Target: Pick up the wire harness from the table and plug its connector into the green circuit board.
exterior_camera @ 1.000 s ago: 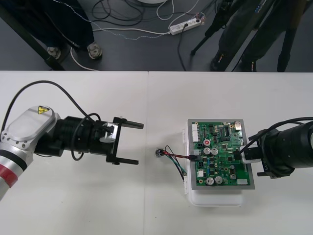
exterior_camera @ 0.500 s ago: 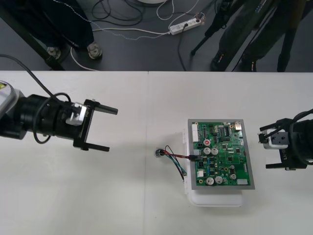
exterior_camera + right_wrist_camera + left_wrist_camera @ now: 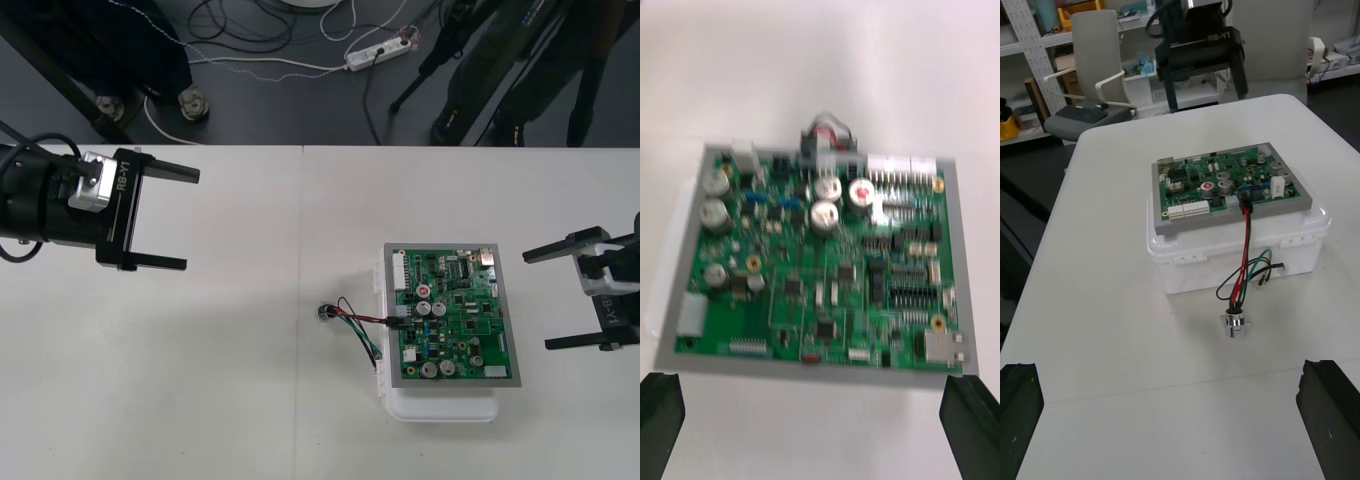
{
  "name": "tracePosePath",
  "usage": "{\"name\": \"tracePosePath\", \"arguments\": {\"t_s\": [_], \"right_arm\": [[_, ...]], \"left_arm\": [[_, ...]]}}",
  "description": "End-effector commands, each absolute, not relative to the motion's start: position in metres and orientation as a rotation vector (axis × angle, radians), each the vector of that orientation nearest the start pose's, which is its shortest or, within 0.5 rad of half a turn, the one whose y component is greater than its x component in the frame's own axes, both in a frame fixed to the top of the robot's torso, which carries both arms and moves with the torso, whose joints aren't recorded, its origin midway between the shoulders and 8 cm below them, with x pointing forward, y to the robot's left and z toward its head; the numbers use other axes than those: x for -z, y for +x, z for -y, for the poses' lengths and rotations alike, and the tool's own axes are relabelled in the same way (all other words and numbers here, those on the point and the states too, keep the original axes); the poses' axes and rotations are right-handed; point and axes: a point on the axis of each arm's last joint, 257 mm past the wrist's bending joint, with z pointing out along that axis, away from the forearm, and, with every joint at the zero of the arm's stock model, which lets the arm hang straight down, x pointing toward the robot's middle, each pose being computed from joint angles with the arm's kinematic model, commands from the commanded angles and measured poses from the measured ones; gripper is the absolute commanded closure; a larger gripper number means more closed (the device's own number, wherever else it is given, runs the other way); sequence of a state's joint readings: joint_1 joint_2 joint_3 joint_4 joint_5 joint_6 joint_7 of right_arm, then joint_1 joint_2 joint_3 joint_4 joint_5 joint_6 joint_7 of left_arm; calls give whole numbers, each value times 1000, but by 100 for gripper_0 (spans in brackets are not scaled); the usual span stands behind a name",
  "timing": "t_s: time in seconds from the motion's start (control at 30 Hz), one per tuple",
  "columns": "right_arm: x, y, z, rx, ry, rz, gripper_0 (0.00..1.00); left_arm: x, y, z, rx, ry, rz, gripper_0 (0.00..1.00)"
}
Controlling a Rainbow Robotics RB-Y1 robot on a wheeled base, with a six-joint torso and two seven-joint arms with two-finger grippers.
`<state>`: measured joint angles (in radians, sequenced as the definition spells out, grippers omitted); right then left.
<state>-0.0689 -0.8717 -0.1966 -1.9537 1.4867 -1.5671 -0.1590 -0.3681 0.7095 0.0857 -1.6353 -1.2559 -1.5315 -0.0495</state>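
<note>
Both arms have drawn back from the board (image 3: 450, 315). The left gripper (image 3: 190, 220) is now far to its left and the right gripper (image 3: 538, 300) just past its right edge, both wide open and empty. The harness (image 3: 350, 322) stays plugged into the board's left edge, so the task looks finished.

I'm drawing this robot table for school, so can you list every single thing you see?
Table: one, light.
Base: one, white, on the table, right of middle.
Circuit board: one, green, on the base.
Wire harness: one, red, black and green wires, at the board's left edge.
Plug: one, black, seated in the board's left edge.
Socket: one, silvery metal, on the table left of the board.
Power strip: one, white, on the floor beyond the table.
Left claw: one, black, open, over the table's left side.
Right claw: one, black, open, right of the board.
</note>
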Motion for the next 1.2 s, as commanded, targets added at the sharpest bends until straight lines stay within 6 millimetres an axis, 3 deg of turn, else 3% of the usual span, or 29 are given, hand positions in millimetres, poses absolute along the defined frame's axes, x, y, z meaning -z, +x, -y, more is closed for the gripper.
{"name": "tracePosePath", "arguments": {"t_s": [0.03, 0.53, 0.9, 1.2], "right_arm": [[134, 329, 233, -438, -1831, -1469, 0], [106, 306, 210, -555, -1834, -1357, 0], [100, 304, 209, -547, -1849, -1375, 0], [98, 307, 211, -544, -1840, -1405, 0]], "left_arm": [[92, 371, -166, 620, 1683, -1185, 0], [80, 355, -190, 592, 1755, -1209, 0], [68, 342, -187, 635, 1758, -1186, 0], [80, 339, -194, 600, 1797, -1233, 0]]}}
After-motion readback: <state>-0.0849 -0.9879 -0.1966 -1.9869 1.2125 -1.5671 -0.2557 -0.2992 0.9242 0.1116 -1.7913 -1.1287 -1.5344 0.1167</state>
